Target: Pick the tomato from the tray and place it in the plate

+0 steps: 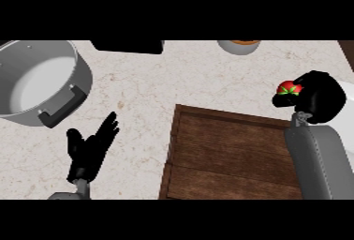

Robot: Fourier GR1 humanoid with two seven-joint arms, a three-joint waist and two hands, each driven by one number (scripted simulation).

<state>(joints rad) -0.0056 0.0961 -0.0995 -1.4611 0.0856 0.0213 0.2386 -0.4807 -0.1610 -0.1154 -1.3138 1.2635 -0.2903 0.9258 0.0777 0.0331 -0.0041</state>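
In the head view, the right hand holds the tomato. Its fingers are curled round the tomato, which peeks out red and green on the hand's left side. The tomato is up off the wooden tray, past the tray's far right corner. So the picking-up step looks done, and the carrying step is in hand.

A white plate shows just behind the right hand and arm, at the right edge. Most of it is hidden. I think the tomato hangs at the plate's left rim or just over it, but I cannot tell for sure. The next move likely calls for a small shift to the right, then a gentle lowering, then letting the fingers open so the tomato sits in the plate and does not roll away.

The left hand rests low on the left over the desk — fingers straight and open, holding nothing. A grey pot stands at the far left.
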